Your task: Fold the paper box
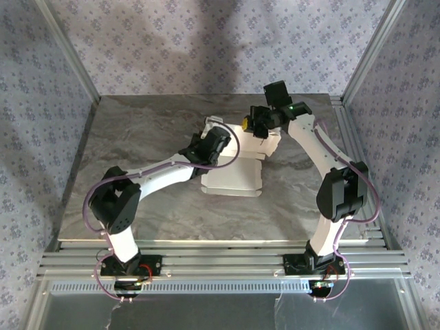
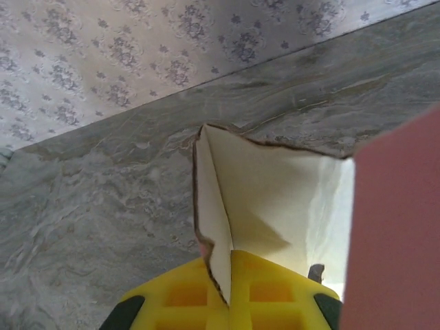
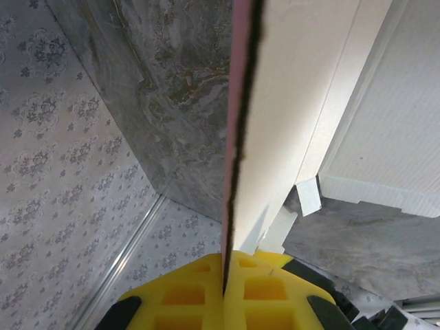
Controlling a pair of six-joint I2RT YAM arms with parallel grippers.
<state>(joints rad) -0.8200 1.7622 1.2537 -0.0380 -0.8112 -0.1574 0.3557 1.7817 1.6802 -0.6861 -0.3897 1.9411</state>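
The paper box (image 1: 234, 175) lies partly raised in the middle of the table, pale whitish side up. In the left wrist view my left gripper (image 2: 227, 287) is shut on the edge of a pale flap of the paper box (image 2: 275, 199), and a pink-red panel (image 2: 395, 227) stands at the right. In the right wrist view my right gripper (image 3: 225, 275) is shut on an upright panel of the paper box (image 3: 275, 124), pink on its left face and pale on its right. From above, the left gripper (image 1: 214, 132) is at the sheet's left side and the right gripper at its far edge.
The grey marbled table (image 1: 137, 137) is bounded by patterned cloth walls and aluminium posts (image 1: 69, 48). Metal rails (image 1: 220, 265) run along the near edge by the arm bases. A small loose tab (image 3: 308, 196) hangs off the box near the table.
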